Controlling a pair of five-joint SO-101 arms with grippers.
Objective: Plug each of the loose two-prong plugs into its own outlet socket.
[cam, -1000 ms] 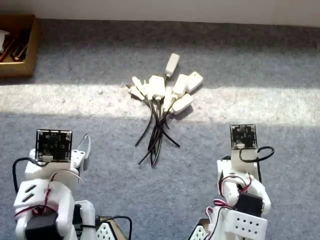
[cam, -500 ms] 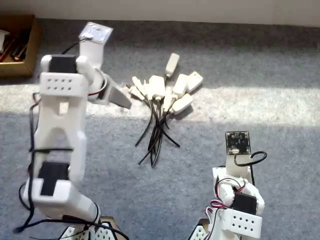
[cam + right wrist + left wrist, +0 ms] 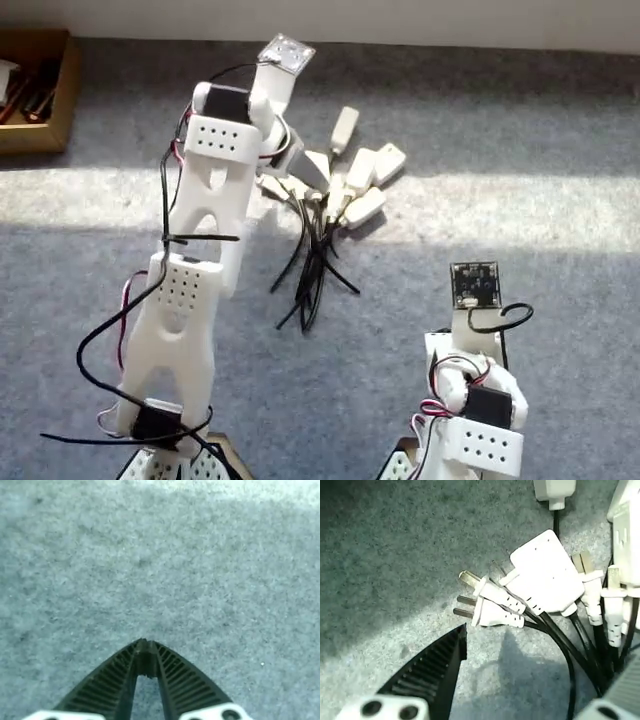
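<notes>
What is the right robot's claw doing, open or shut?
Shut. In the right wrist view, the right gripper has its two black fingers touching at the tips above the grey carpet, with nothing between them.

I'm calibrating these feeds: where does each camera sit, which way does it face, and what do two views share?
High view: fixed overhead, facing down on the grey carpeted table; white left arm and right arm show.
Left wrist view: wrist-mounted, facing the bundle of white plugs on black cords; its black ribbed finger shows.
Right wrist view: wrist-mounted, facing bare carpet; right gripper shows.
Shared: the bundle, in high and left wrist views.
</notes>
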